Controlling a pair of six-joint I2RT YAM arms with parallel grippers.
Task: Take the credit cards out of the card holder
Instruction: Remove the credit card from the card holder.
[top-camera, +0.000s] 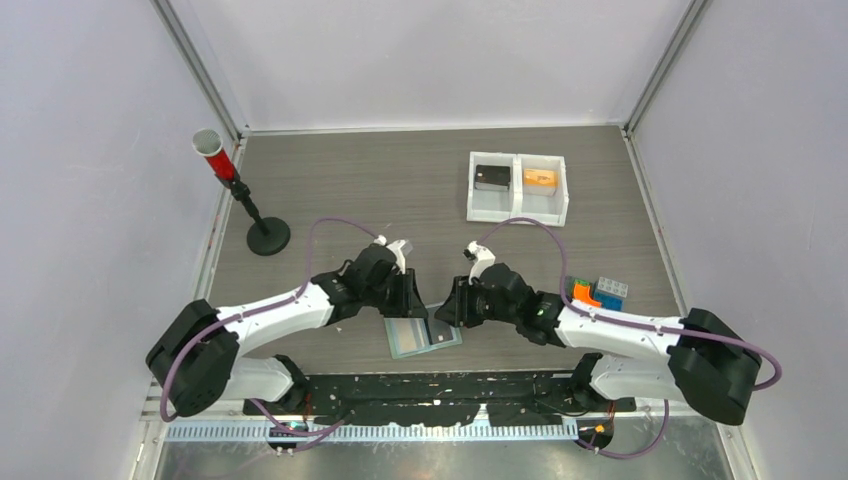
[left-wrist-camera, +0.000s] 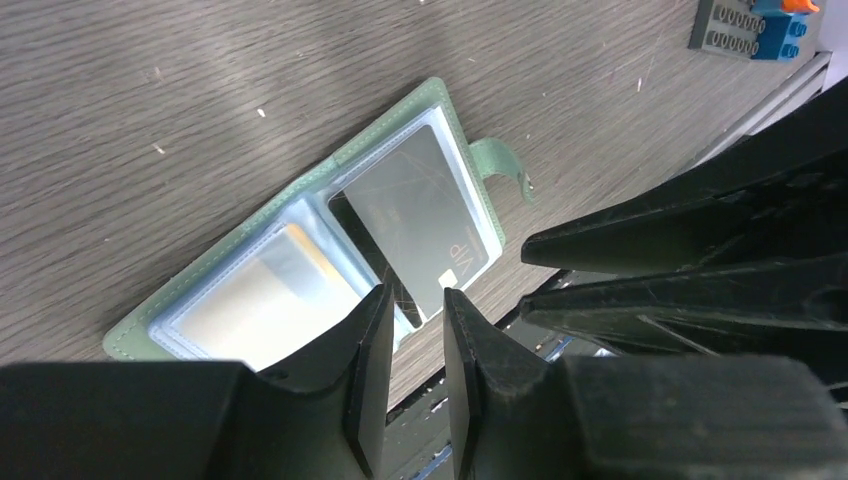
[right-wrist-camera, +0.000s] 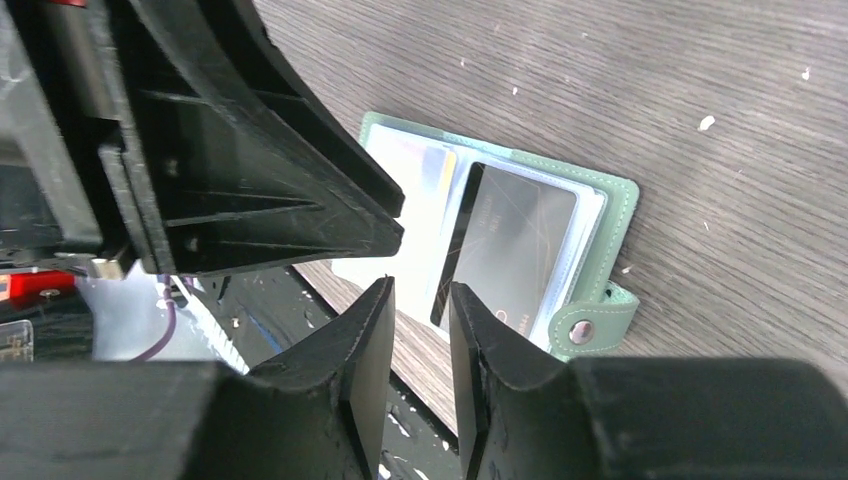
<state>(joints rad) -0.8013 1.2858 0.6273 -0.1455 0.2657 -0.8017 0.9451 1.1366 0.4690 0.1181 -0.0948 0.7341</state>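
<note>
Lower centre of top view, on counter (top-camera: 400, 190): card holder (top-camera: 422, 337) lies open | 2 credit cards (left-wrist-camera: 420, 220) in pockets, 0 removed | left gripper (left-wrist-camera: 417, 300) and right gripper (right-wrist-camera: 421, 290) narrowly parted, empty | extraction outstanding

- White links and bulky black joints make up the left arm (top-camera: 270, 312) and right arm (top-camera: 625, 333).
- Purple-grey cables (top-camera: 335, 222) loop along each.
- The left pincer (left-wrist-camera: 417, 295) and right pincer (right-wrist-camera: 422, 288) have matte black wedge fingers, finely scratched.
</note>
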